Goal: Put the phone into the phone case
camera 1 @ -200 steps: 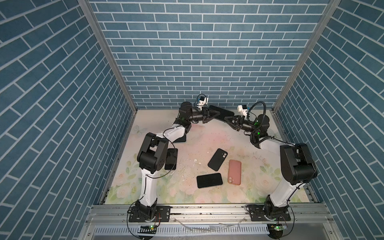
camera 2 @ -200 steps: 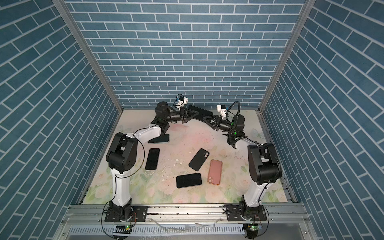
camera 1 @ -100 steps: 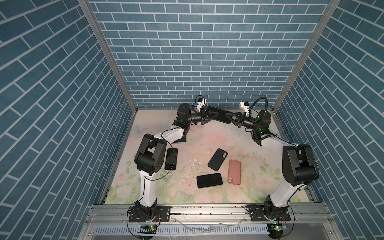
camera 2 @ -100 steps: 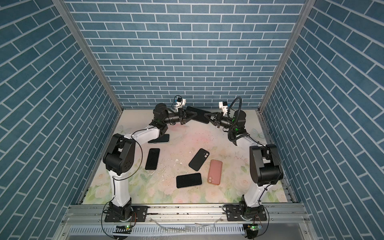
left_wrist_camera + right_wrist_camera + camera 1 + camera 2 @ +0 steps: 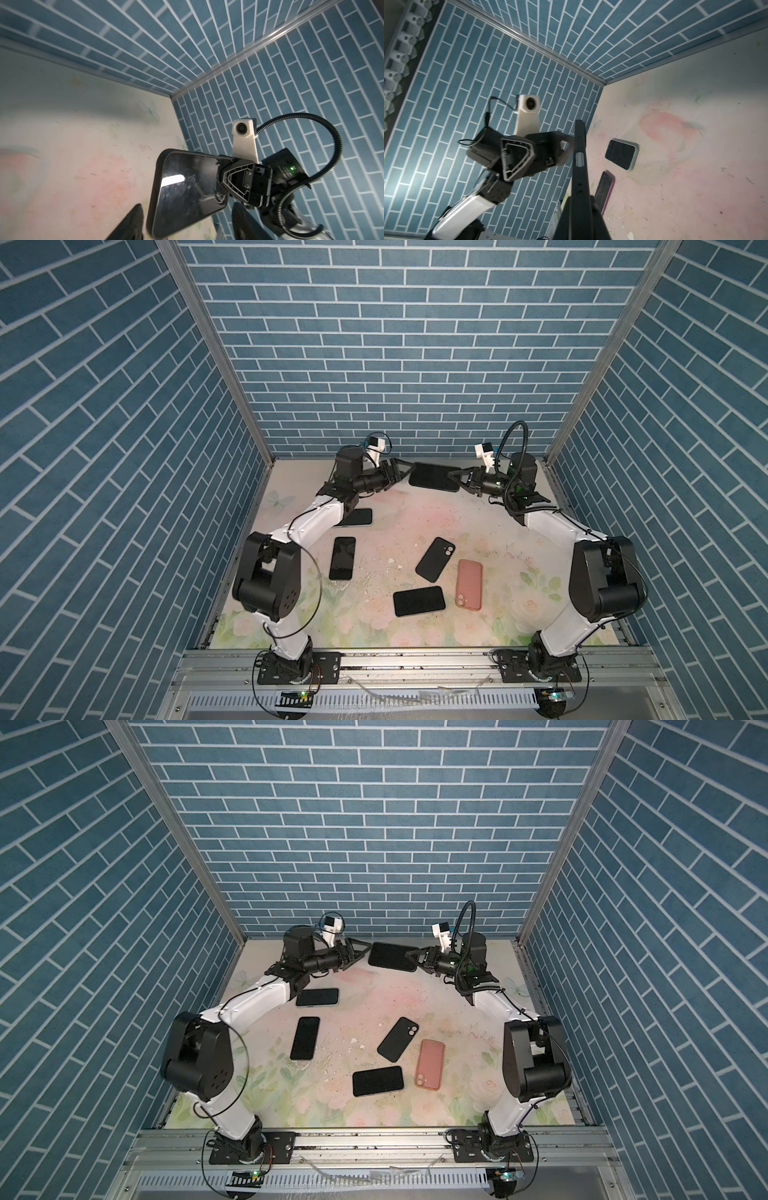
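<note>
Your phone point(image 5: 432, 477) hangs in the air over the far end of the table point(image 5: 478, 510), clamped at its right end by the right claw point(image 5: 455, 482). The left claw point(image 5: 406, 472) faces the other end, jaws apart, gripping nothing. The phone's long axis runs side to side, claw to claw. The black case point(image 5: 435, 559) and pink case point(image 5: 469, 584) lie flat nearer the front, well apart from it, but the phone already sits in a black case of its own, so I judge the right arm must set it down on the table

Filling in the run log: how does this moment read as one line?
left gripper: open, beside phone | right gripper: shut on phone | phone: held aloft
</note>
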### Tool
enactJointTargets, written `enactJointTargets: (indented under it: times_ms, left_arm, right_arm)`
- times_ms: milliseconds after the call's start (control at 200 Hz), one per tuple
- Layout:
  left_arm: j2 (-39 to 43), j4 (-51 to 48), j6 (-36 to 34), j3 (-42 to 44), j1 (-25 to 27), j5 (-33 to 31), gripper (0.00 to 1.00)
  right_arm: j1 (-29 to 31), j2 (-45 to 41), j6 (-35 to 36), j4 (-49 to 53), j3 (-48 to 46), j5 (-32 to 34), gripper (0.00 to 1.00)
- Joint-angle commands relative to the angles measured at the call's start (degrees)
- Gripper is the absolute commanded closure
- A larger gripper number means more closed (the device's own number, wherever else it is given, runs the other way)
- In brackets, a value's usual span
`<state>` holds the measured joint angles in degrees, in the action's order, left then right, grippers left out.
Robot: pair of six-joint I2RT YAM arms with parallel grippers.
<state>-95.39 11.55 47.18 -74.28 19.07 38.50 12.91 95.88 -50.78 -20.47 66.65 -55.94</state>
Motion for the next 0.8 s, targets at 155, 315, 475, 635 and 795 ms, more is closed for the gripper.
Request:
enactJointTargets:
  times_ms: [155,315,475,635,795]
  left_arm:
    - [15.03,-14.33,-13.88,8.52,-4.56,-24.57,0.00]
    - [21.11,-10.44,-10.46,17.00,-8.95,-25.75,0.00]
    - [24.93,-12.00,-12.75,20.89,-11.42,-22.04,0.00]
    - [28.16,-9.46,-16.09,25.02,-11.51,-20.86,0.00]
    - [31.34,-0.33,-16.52,30.47,-11.51,-20.55,0.00]
  right_arm:
    - [3.04,3.19,10.98,12.23,3.59,2.12,1.00]
    - [5.64,9.31,10.88,13.64,7.42,1.91,1.00]
    - [7.60,16.02,10.89,15.63,11.67,1.53,1.00]
    - [8.70,21.98,10.44,16.04,15.13,1.77,1.00]
    - [8.90,27.44,11.27,17.60,19.05,1.71,1.00]
